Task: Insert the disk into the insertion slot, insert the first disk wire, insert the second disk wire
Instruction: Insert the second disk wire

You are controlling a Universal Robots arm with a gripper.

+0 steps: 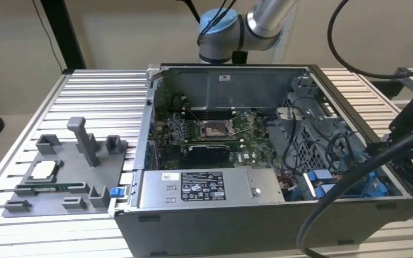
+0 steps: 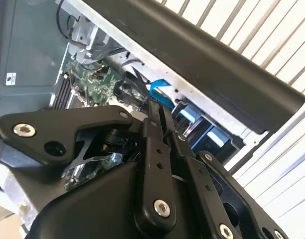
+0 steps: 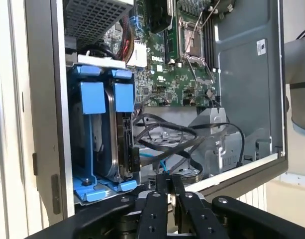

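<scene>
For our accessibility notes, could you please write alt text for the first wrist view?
The disk in its blue carrier sits in the insertion slot of an open computer case. The gripper is near black wires beside it, with the green motherboard beyond.

The arm (image 1: 264, 19) is silver tube with a pale blue joint cap and black cables along it. Its gripper (image 3: 168, 183) is matte black, with narrow fingers (image 2: 153, 124) and bright steel screws.
</scene>
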